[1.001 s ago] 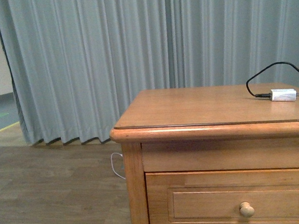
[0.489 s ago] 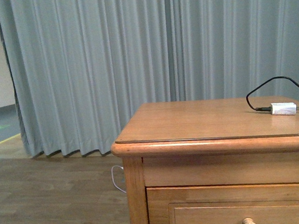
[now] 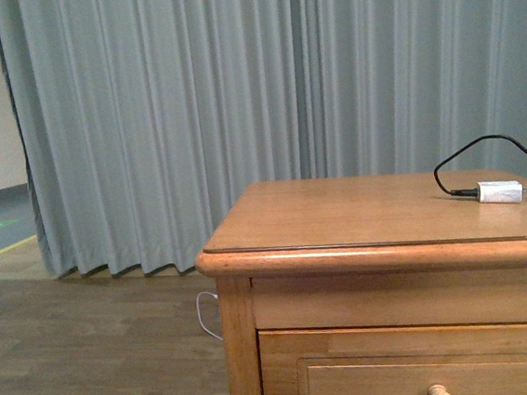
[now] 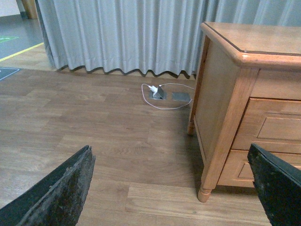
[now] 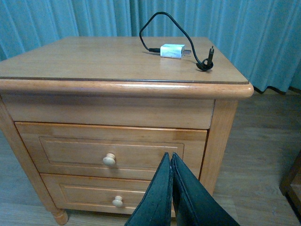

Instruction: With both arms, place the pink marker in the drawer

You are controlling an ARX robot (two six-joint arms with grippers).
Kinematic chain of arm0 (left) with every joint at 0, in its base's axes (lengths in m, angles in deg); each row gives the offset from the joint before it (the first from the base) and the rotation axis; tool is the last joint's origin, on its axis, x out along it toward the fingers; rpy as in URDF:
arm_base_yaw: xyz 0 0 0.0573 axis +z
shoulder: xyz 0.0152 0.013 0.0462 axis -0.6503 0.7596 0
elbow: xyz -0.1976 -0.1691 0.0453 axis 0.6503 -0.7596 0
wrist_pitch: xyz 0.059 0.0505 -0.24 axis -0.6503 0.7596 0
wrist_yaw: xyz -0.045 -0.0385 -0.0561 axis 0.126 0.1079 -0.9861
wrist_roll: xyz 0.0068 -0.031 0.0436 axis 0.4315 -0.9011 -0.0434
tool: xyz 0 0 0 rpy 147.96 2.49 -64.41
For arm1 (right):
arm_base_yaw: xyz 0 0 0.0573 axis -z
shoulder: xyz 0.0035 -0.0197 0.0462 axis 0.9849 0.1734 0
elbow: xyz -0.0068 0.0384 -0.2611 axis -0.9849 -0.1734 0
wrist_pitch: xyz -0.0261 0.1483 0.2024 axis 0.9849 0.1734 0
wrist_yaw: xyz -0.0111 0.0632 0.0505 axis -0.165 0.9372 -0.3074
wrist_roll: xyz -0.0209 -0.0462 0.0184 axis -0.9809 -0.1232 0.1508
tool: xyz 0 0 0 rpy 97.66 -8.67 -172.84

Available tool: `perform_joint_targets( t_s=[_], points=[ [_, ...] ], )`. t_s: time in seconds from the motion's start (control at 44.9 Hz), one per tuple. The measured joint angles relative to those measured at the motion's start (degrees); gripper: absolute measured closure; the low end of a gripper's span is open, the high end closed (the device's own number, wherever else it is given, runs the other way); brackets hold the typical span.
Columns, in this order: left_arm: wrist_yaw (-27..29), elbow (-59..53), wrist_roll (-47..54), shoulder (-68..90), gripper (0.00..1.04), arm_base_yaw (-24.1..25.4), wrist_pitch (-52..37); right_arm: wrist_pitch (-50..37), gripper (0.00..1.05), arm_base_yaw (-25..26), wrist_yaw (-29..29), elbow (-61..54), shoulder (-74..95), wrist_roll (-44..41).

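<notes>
from the front view i see the wooden nightstand (image 3: 339, 209) with a white charger (image 3: 500, 191) and its black cable (image 3: 483, 148) on top. the drawer (image 3: 420, 369) is shut, and my arms do not show.

in the left wrist view my left gripper (image 4: 174, 188) is wide open and holds nothing, hanging over the floor (image 4: 94, 122) beside the nightstand.

in the right wrist view my right gripper (image 5: 171, 188) is pressed closed, holding nothing i can see. it points at the top drawer, well right of its knob (image 5: 109, 159), i think to pull it.

i cannot see the pink marker anywhere.
</notes>
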Motion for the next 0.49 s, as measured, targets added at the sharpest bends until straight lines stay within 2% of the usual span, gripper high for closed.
perform_joint_targets(
  t_s=[0.489],
  points=[
    [0.02, 0.00, -0.02, 0.00, 0.06, 0.00, 0.00, 5.84, 1.03, 0.02, 0.00, -3.74, -9.66, 0.00]
  ],
)
